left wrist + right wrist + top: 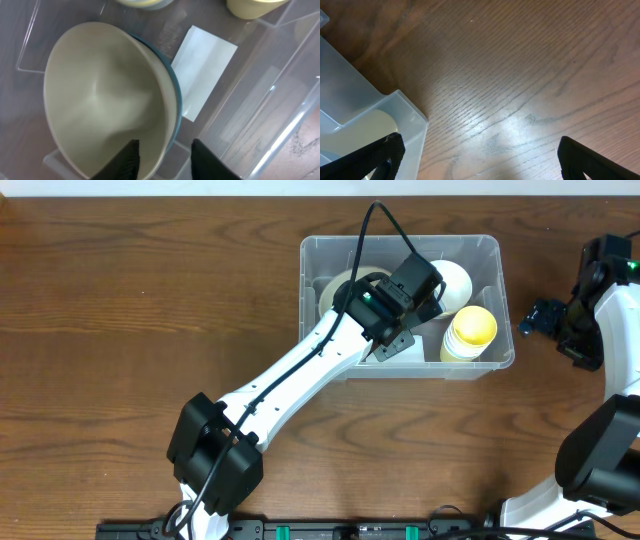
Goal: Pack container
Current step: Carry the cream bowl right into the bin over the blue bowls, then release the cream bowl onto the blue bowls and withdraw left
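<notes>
The container [400, 242] is a clear plastic bin at the back middle of the table, with a whitish label [202, 70] on its base. My left gripper [162, 160] is above it, over the rim of a tilted cream bowl with a teal outside [100, 90]. One finger is above the bowl. The other is up above the rim too, with a gap between them, so the jaws are open. From overhead, my left wrist [395, 300] hides most of that bowl [335, 288]. My right gripper [480, 155] hangs wide open over bare wood beside the container's corner [405, 117].
A white bowl [455, 278] and a stack of yellow cups [470, 330] sit in the container's right half. The right arm [600, 300] stands at the table's right edge, just right of the bin. Brown wooden tabletop [120, 310] spreads to the left.
</notes>
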Robot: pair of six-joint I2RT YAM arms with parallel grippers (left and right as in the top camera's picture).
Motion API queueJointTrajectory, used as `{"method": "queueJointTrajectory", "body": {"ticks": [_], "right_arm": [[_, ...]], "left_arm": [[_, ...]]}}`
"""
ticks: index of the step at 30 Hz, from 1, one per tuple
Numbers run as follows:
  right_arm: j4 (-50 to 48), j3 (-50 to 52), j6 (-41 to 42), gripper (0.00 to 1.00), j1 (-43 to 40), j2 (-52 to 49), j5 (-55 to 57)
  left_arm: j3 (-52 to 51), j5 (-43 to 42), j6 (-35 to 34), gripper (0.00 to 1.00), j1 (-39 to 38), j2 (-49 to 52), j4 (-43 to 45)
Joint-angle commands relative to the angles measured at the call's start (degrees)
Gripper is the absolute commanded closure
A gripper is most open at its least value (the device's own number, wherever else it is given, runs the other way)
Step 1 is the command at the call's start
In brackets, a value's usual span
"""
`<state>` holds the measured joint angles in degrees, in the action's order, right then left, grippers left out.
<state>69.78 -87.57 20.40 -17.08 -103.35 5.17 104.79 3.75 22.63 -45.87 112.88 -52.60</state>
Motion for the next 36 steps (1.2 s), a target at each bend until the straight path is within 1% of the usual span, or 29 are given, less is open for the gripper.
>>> {"method": "queueJointTrajectory", "body": {"ticks": [1,10,15,18,20,24,28,33,36], "right_arm": [[0.0,0.0,0.8,0.01,-0.1,0.2,0.4],[0.0,0.0,0.8,0.01,-0.1,0.2,0.4],[0.0,0.0,0.8,0.01,-0.1,0.2,0.4],[0.0,0.0,0.8,0.01,-0.1,0.2,0.4],[0.0,0.0,0.8,0.01,-0.1,0.2,0.4],[0.0,0.0,0.8,0.01,-0.1,0.2,0.4],[0.0,0.0,0.8,0.01,-0.1,0.2,0.4],[0.0,0.0,0.8,0.01,-0.1,0.2,0.4],[0.0,0.0,0.8,0.01,-0.1,0.2,0.4]], "left_arm": [[0.4,2.0,0.3,0.62,0.2,0.2,-0.6],[0.4,5.1,-0.9,0.62,0.3,0.2,-1.3],[0.5,10.3,-7.6,0.62,0.8,-0.7,-1.3],[0.5,12.3,-12.4,0.61,1.9,-3.1,-1.6],[0.5,12.3,-15.1,0.58,2.7,-5.2,-2.0],[0.5,12.2,-21.2,0.53,5.6,-10.5,-3.3],[0.5,12.2,-25.7,0.48,9.5,-15.6,-6.5],[0.5,12.2,-27.7,0.46,15.6,-20.4,-13.1],[0.5,12.2,-28.0,0.43,19.7,-22.1,-16.5]]}}
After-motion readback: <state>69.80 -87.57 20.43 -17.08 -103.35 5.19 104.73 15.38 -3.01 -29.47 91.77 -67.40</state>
